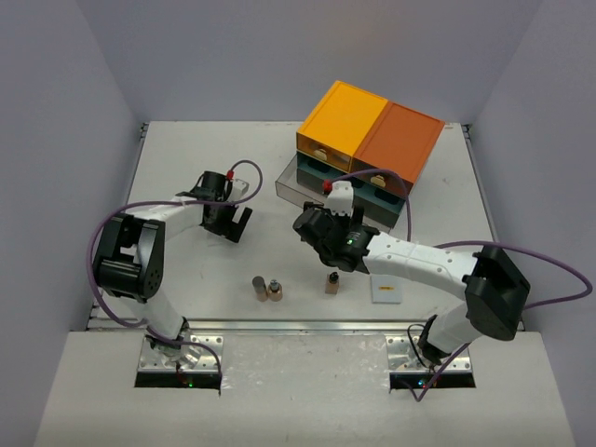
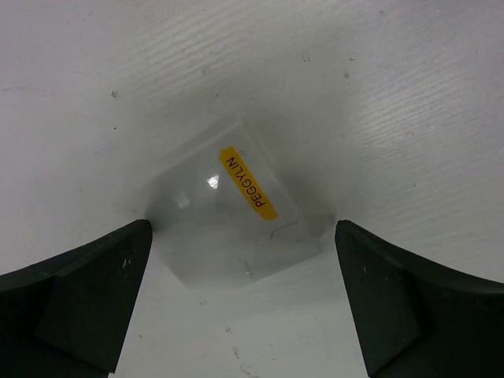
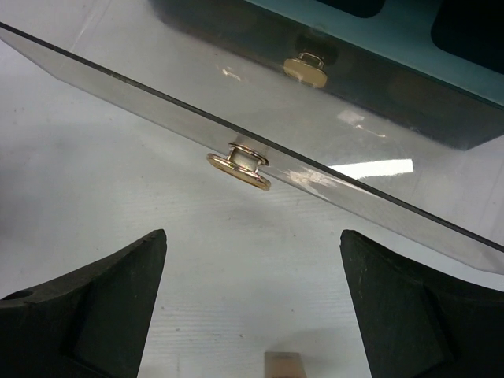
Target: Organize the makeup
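My left gripper point(image 2: 242, 228) point(image 1: 230, 227) is open and low over the table, its fingers on either side of a flat clear-white square point(image 2: 228, 209) with a yellow label, without touching it. My right gripper point(image 3: 252, 234) point(image 1: 326, 250) is open and empty, a short way back from the gold handle point(image 3: 239, 169) of the pulled-out clear drawer point(image 1: 300, 185). A small brown bottle point(image 1: 331, 282) stands just near of it, its top point(image 3: 283, 365) showing between the fingers. Two more small bottles point(image 1: 267, 289) stand side by side to the left. Another flat white square point(image 1: 386, 290) lies to the right.
The drawer chest point(image 1: 371, 140) with yellow and orange tops stands at the back right, its teal lower tier point(image 3: 378, 59) behind the clear drawer. A second gold handle point(image 3: 305, 69) sits on that tier. Grey walls enclose the table.
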Controlling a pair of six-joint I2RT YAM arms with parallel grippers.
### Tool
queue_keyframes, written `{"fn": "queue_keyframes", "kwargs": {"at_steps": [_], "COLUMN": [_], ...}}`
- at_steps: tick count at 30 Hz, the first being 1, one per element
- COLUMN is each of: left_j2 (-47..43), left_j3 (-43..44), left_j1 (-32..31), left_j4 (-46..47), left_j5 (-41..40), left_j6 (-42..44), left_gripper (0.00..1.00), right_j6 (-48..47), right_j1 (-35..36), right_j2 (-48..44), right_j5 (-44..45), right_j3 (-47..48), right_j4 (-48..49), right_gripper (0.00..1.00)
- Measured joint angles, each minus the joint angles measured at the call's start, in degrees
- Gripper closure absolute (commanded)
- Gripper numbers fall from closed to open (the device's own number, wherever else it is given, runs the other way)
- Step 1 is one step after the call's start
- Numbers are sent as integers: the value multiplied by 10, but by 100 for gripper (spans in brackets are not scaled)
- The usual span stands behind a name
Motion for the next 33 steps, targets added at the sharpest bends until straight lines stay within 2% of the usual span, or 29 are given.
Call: {"fn": "queue_keyframes", "kwargs": {"at_steps": [12,29,31,33], "left_j2": [20,4,4,4], "left_j3": [-2,-43,-45,-45], "left_j1": [1,32,33,34], "left_j4": [41,99,103,104], "left_j5": [-52,-11,-7,-2], "left_j6": [-14,-19,-19,-19], "left_gripper": [0,0,2,11], "right_j6": [-9,-23,-26,-28], "right_j1": [1,1,1,1], "right_j2": [-28,-51,-51,-51], "right_j5": [7,32,34,35], "right_j3": [-35,-43,-43,-43], "right_j4": [17,19,19,19], "right_gripper": [9,9,9,9]}}
